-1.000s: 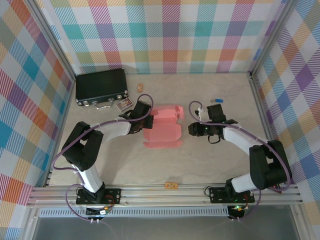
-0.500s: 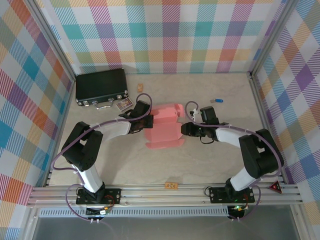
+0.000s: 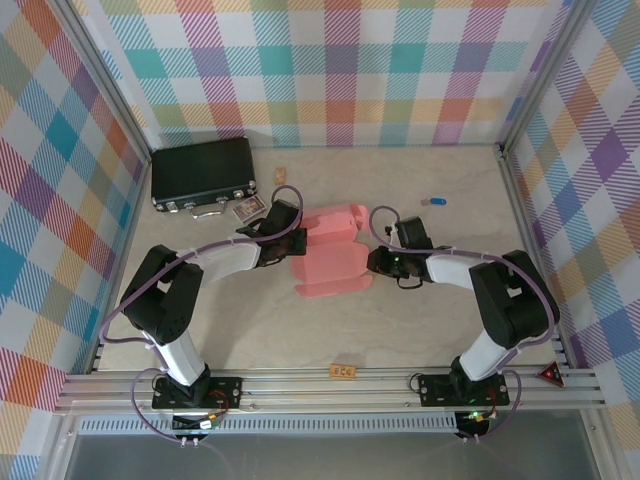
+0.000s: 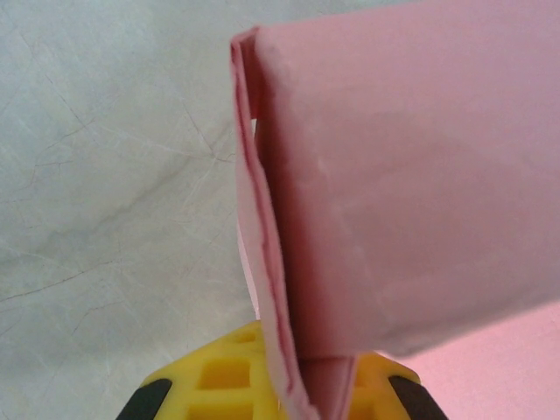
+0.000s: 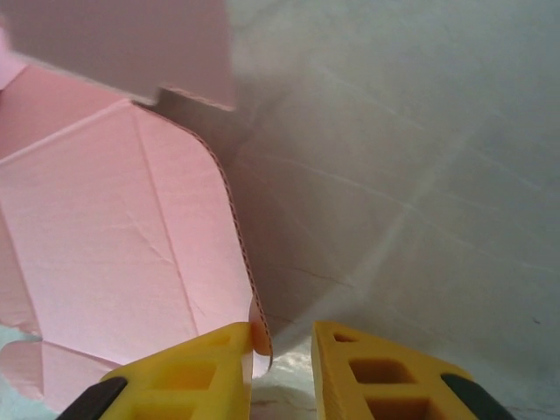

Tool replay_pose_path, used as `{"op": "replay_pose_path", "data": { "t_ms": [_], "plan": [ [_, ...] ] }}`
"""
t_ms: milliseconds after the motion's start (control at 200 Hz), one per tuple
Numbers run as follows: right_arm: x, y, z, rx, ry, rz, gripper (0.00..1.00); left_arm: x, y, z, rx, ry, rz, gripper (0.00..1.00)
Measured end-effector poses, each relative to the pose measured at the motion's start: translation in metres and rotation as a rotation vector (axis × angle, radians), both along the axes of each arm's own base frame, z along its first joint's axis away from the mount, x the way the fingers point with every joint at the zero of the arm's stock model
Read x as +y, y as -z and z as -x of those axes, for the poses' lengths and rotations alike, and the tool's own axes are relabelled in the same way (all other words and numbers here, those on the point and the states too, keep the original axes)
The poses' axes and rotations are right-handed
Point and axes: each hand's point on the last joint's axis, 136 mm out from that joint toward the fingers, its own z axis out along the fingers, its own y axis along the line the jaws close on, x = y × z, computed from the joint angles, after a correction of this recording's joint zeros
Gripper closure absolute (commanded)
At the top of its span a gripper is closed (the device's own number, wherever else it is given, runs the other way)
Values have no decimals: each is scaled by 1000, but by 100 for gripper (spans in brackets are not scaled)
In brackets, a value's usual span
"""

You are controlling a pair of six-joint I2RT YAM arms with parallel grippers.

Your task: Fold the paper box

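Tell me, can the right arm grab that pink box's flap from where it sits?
Probably yes: the right tool is open, and a flap edge of the paper box lies against one finger, with nothing in between.

Robot test cell in a lab, plaid-print walls (image 3: 340,70), aluminium frame (image 3: 300,390), pale marbled tabletop (image 3: 420,325)

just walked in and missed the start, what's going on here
Two robot arms are folding a salmon-pink paper box. The left claw pinches a raised panel at its left edge. The right claw is open at the right edge, one finger touching a flap's corner.
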Motion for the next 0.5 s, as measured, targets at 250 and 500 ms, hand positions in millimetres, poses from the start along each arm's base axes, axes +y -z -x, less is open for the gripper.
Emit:
{"op": "replay_pose_path", "data": {
  "t_ms": [250,500],
  "plan": [
    [0,2,-1,33,41,-14,70,0,0,0,0,0,0,100],
    [-11,-24,-4,-72,17,53,57,0,0,0,-3,8,-5,100]
  ]
}}
